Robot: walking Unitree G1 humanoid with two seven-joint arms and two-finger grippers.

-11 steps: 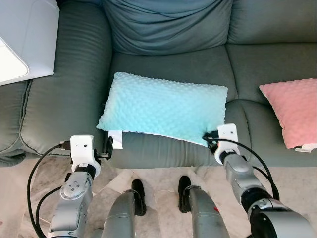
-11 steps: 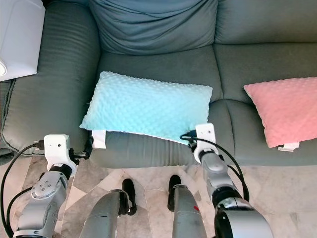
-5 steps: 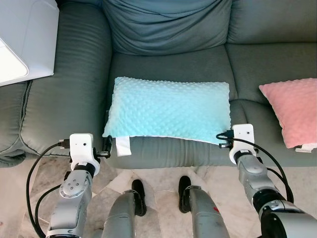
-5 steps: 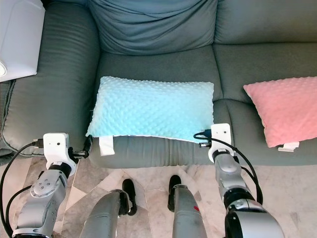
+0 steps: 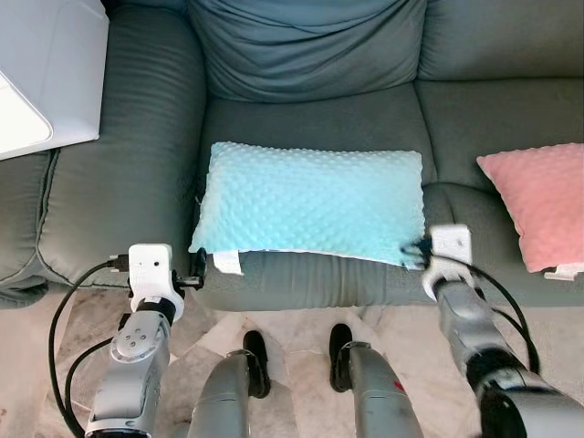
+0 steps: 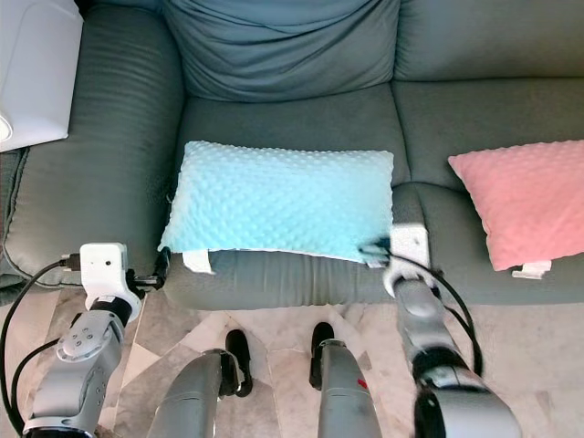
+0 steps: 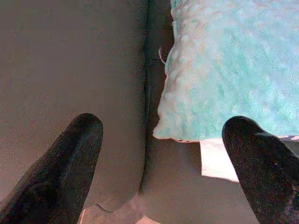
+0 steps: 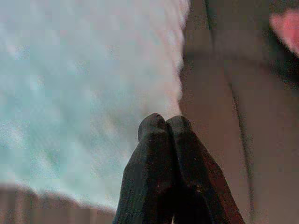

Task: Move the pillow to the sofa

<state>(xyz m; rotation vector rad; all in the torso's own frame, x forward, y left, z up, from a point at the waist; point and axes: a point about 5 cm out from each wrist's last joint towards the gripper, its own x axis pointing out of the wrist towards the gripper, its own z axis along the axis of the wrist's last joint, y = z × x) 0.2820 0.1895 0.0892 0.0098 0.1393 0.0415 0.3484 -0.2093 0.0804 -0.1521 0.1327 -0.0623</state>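
At the far left, a white box [image 5: 41, 78] sat on the sofa's [image 5: 128, 173] broad grey armrest. Below it, the left gripper [image 7: 163, 140] hung off the front edge of the seat, just beside the near left corner of the turquoise pillow [image 5: 310, 201]. In the left wrist view its two black fingers [image 7: 70, 158] stood spread wide apart, with the pillow's corner and a white tag [image 7: 217, 161] between them; nothing was held.

The dotted turquoise pillow lay flat on the left seat cushion, its long side running across the seat and its near edge close to the front of the cushion. A loose grey back cushion [image 5: 306, 46] slumped behind it. The robot's own legs and black feet [image 5: 255, 351] showed on the pale stone floor [image 5: 292, 328] below.

The right gripper [image 8: 163, 126] was at the pillow's near right corner, blurred in the head views. In the right wrist view its fingers [image 8: 154, 154] were pressed together with nothing between them, their tips lying over the pillow's edge.

Further right, a pink pillow [image 5: 538, 201] rested on the neighbouring seat, well apart from the turquoise one.
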